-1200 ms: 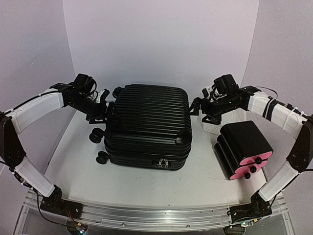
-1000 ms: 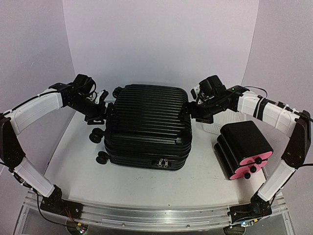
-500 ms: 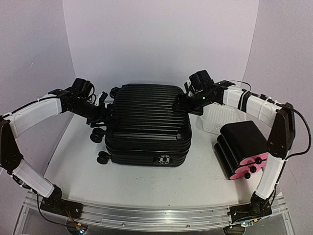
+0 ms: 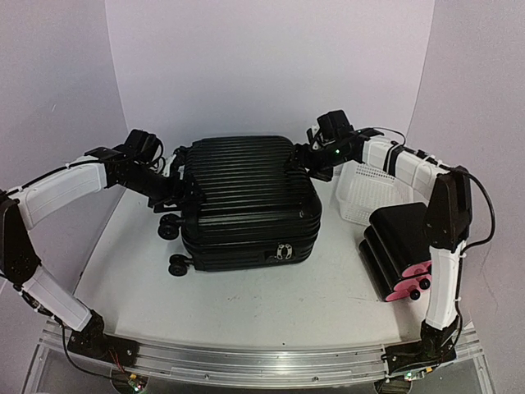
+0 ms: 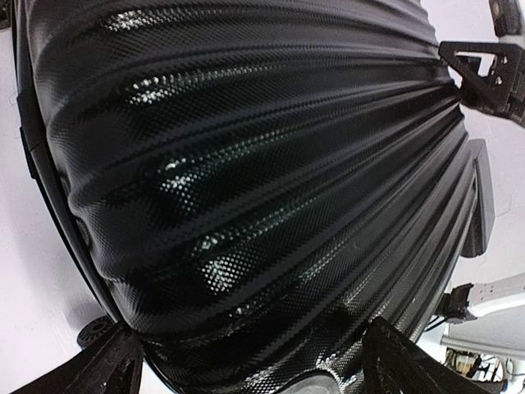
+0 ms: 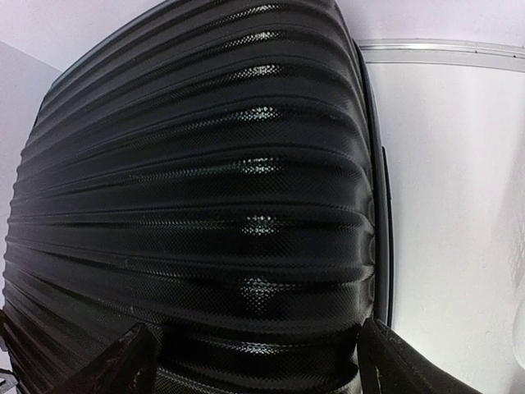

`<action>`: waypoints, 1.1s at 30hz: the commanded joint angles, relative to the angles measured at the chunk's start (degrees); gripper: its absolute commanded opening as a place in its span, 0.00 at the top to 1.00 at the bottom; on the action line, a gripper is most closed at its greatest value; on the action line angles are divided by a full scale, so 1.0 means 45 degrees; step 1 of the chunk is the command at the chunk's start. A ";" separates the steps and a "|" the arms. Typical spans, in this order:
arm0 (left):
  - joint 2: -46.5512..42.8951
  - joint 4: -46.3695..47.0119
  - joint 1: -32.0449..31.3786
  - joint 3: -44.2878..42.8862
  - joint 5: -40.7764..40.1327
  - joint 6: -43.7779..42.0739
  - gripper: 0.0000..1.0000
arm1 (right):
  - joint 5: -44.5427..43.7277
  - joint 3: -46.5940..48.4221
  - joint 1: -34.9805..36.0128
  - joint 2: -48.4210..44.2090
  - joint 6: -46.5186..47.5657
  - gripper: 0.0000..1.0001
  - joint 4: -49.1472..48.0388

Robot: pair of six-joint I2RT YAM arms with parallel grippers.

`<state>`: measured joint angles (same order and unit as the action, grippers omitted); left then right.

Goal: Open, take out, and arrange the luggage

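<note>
From the top camera, the luggage [image 4: 246, 197] is seen lying flat on its broad side in the middle of the surface [image 4: 246, 308], lid shut, with the zipper pulls [image 4: 285, 250] at the near edge and the little wheels [image 4: 170, 230] sticking out on the left. The left hand [image 4: 179, 190] is parked right against the left side of the case, just above the wheels. The right hand [image 4: 300, 162] is tucked up at the far right corner. A white mesh basket [image 4: 365, 193] is spotted just beside the case on the right, and a black box with pink fronts [image 4: 402, 238] sits in front of that, partly hidden by the right arm.

Left wrist view: pretty much the whole picture is taken up by the ribbed shiny shell of the luggage [image 5: 246, 164]. The left hand [image 5: 254, 369] is seen with its fingers [image 5: 111, 369] spread wide, one in each bottom corner, and the shell is right in front of them. Nothing is clamped, so it's counted as open. Whether the tips are actually touching the shell can't be told.

Right wrist view: same story. The luggage [image 6: 205, 205] fills the left and middle, and a strip of pale surface [image 6: 451, 205] is visible on the right. The right hand [image 6: 262, 365] is shown with fingers [image 6: 402, 365] wide apart at the bottom corners, so it's open, with the case edge close up against it.
</note>
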<state>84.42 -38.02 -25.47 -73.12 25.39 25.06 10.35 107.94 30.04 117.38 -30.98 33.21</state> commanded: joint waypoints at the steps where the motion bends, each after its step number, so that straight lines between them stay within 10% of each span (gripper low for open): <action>1: 0.0090 -0.0329 -0.0335 -0.0801 0.1040 -0.0471 0.07 | 0.0707 0.0616 0.0106 0.0459 0.1280 0.12 0.1636; 23: -0.4177 -0.1588 -0.0628 -0.0165 0.0208 -0.0405 0.00 | -0.0466 -0.1615 0.0276 -0.4939 0.2680 0.02 0.6682; 33: -0.3467 0.1000 -0.6654 0.1357 -0.3006 0.1807 0.04 | 0.0177 -0.4900 0.1390 -0.7079 0.1597 0.02 0.4449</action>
<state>65.91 -41.98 -48.36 -69.41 18.65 28.14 8.93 89.71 36.34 88.88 -20.73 60.84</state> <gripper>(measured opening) 0.967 0.983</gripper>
